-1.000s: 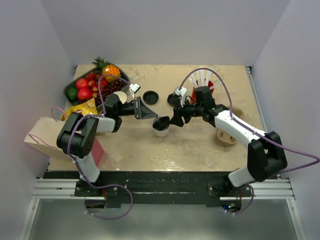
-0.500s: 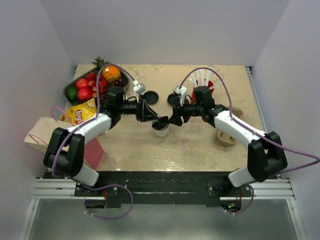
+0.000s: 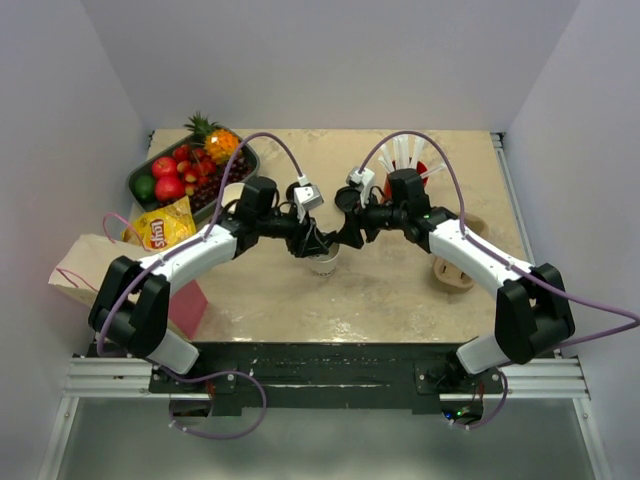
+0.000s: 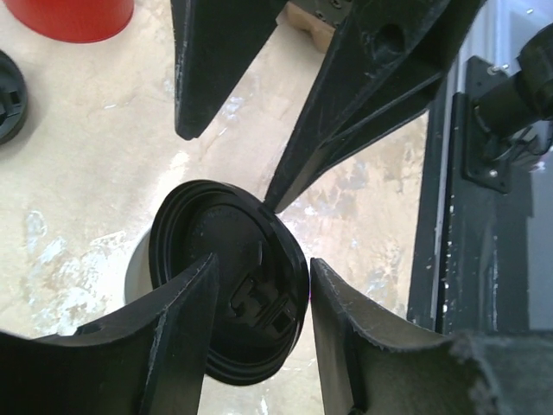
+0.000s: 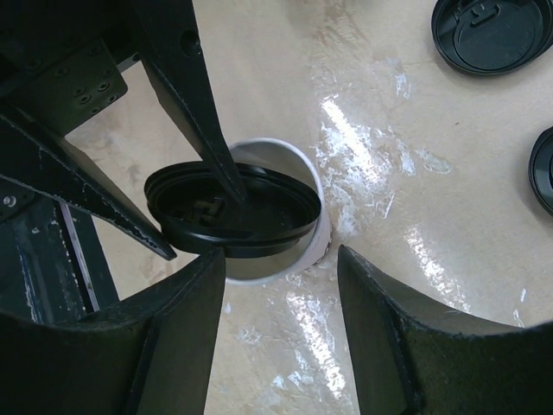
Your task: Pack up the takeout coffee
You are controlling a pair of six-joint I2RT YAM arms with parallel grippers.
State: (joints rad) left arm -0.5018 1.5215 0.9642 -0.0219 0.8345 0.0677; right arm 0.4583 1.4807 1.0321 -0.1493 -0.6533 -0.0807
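Capping the cup is the step in hand: the black lid [image 5: 229, 212] lies tilted across the rim of the white cup [image 3: 322, 265], which stands mid-bench [image 3: 400, 300] between both arms. The left jaws are spread, one tip on the lid's top and the other at its edge. The right jaws stand wide, one tip by the lid's rim, gripping nothing. Next, I judge, the lid needs levelling and an even press until it seats, with the cup steadied. The right wrist view shows the tilt, the uncovered part of the cup mouth and a spare lid [image 5: 492, 35]. The overhead view partly hides these beneath the arms, yet shows the paper bag [image 3: 85, 270] at the left.
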